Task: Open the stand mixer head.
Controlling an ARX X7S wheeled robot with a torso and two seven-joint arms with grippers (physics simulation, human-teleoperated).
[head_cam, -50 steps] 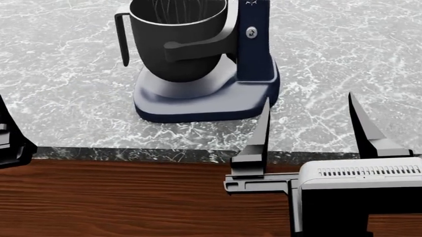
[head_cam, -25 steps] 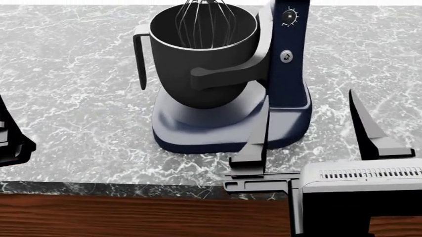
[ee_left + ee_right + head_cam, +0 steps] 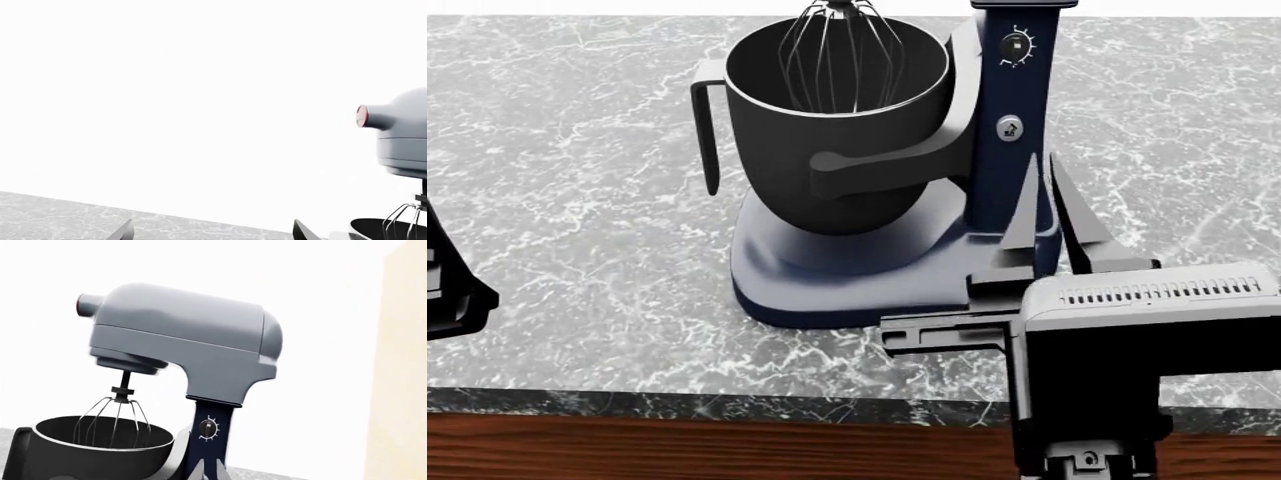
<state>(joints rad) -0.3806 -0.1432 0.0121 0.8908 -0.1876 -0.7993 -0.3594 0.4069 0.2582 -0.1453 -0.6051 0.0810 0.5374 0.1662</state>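
The stand mixer head [image 3: 180,340] is a rounded grey-blue arm with a red-tipped nose. It sits over the dark grey bowl [image 3: 93,450], and the wire whisk [image 3: 117,420] hangs into it. It also shows in the left wrist view [image 3: 403,135]. In the head view the head is cut off above; only the whisk [image 3: 841,50], the bowl [image 3: 827,130] and the navy column with its dial [image 3: 1010,130] show. My right gripper [image 3: 1048,158] is shut and empty, close in front of the column's right side; it also shows in the right wrist view [image 3: 208,471]. My left gripper [image 3: 212,231] is open and empty, left of the mixer.
The mixer's navy base [image 3: 827,290] stands on a grey marble counter [image 3: 587,200] with a dark front edge [image 3: 694,405]. A dark part of my left arm [image 3: 447,295] sits at the counter's left. A beige panel [image 3: 407,365] stands to the mixer's right.
My right gripper's fingers have come together from wide open and moved forward to the mixer's column. The head view has shifted further over the counter. The left arm stays put.
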